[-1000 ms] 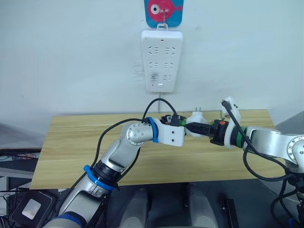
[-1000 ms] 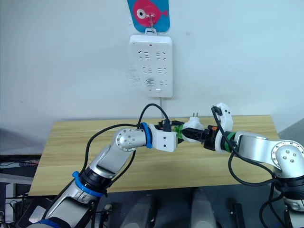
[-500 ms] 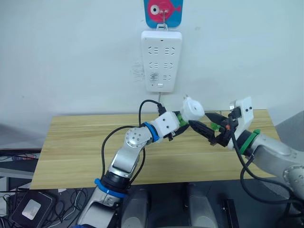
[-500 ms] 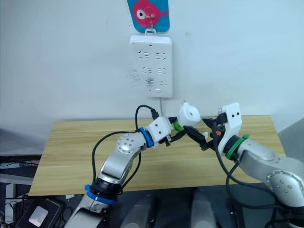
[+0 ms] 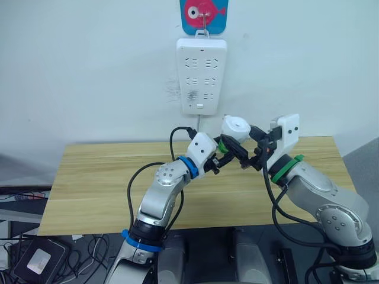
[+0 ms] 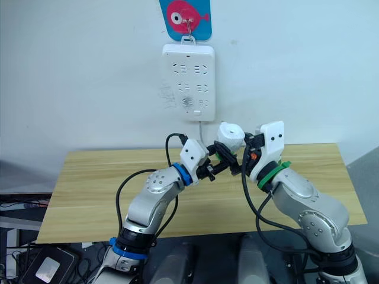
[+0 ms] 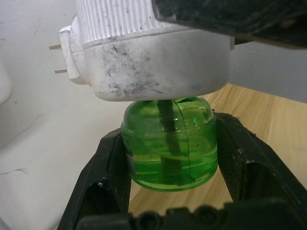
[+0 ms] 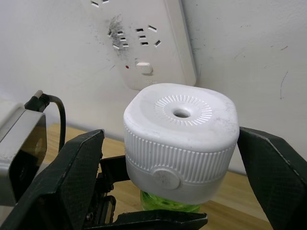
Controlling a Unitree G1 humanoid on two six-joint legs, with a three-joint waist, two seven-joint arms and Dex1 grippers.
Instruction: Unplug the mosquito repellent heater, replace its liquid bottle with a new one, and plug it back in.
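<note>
I am holding the mosquito repellent heater (image 5: 234, 126) just below the power strip (image 5: 201, 75): my left end effector (image 7: 170, 158) is pinching its green liquid bottle (image 7: 169, 143), my right end effector (image 8: 180, 158) is straddling its white body, fingers wide.

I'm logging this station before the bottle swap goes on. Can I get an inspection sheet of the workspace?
Surface: wooden table, bare where visible.
Job's things: mosquito repellent heater unplugged, held in the air below the power strip; green liquid bottle attached under it.
Clutter: nothing seen.
Grippers: left gripper shut on the bottle; right gripper has a finger on either side of the heater, contact unclear.
Cables: black cables loop along both arms; power strip's cord drops behind the table.
Surroundings: white wall; fish-shaped hook holding the strip.
</note>
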